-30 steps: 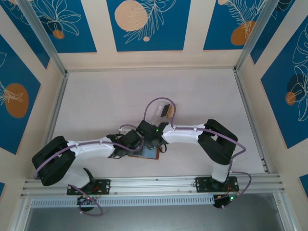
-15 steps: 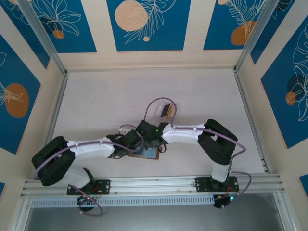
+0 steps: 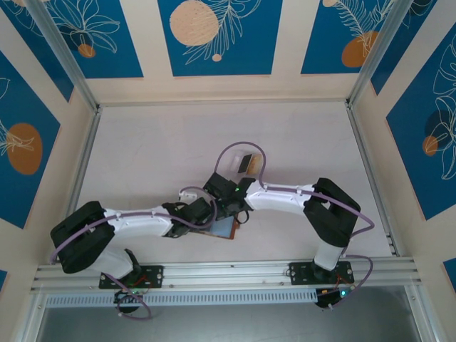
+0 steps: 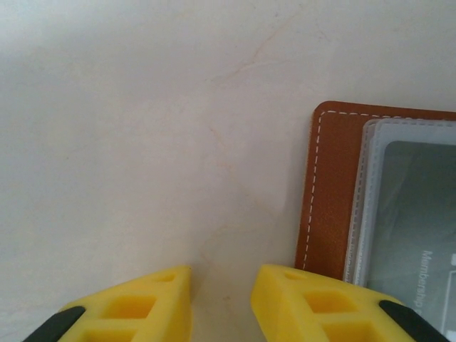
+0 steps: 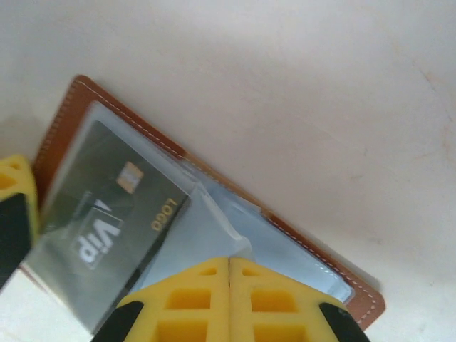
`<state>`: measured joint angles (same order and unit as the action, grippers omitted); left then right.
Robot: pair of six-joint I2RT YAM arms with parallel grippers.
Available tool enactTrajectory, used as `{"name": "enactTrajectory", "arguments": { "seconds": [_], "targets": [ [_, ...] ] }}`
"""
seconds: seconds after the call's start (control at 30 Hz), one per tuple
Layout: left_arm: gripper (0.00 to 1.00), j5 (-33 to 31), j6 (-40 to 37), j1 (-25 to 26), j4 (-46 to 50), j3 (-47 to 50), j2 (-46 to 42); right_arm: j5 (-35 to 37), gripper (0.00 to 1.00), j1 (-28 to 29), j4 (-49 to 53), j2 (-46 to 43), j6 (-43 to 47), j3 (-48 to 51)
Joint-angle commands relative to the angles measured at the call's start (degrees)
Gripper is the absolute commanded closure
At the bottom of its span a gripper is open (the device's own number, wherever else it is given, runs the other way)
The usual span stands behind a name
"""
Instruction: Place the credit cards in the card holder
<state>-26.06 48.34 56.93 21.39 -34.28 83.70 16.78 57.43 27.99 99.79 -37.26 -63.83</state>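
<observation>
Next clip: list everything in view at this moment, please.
card holder: one, brown leather, pale grey-blue pockets, open on the table between the arms
Vip card: one, dark, in a holder pocket
second card: one, dark, in the clear stand
clear stand: one, transparent, beyond the holder
table: one, pale
left pincer: yellow fingers, open, at the holder's edge
right pincer: yellow fingers, shut, over the pockets

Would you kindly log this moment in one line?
wallet: open | card: in pocket | left gripper: open by wallet | right gripper: shut above wallet
</observation>
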Motion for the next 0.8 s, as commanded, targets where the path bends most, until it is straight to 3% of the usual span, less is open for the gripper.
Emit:
{"name": "enactTrajectory", "arguments": {
  "seconds": [0.0,0.17,0.4,0.6,0.77],
  "targets": [
    [0.69,20.09,3.71,1.77,-23.18,4.85,7.88,-8.25,1.00,-1.07,-1.22,0.27,-0.27,-2.33],
    [0.69,21.14,6.53,2.38,-28.42,6.70,7.33,-15.80,0.97,-1.45,-8.48,4.27,-4.79,-2.35],
    [0.68,19.07,8.25,2.66,-28.47,8.71,4.22,-23.79,0.79,-3.06,-18.75,6.36,-9.76,-0.15],
    [0.61,16.53,8.86,2.66,-24.55,11.08,-2.25,-28.90,0.65,-5.29,-23.17,5.67,-11.22,1.18],
    [0.55,14.56,9.35,2.60,-17.86,11.64,-8.16,-30.60,0.61,-5.85,-22.59,5.53,-9.49,-0.54]
  ]
}}
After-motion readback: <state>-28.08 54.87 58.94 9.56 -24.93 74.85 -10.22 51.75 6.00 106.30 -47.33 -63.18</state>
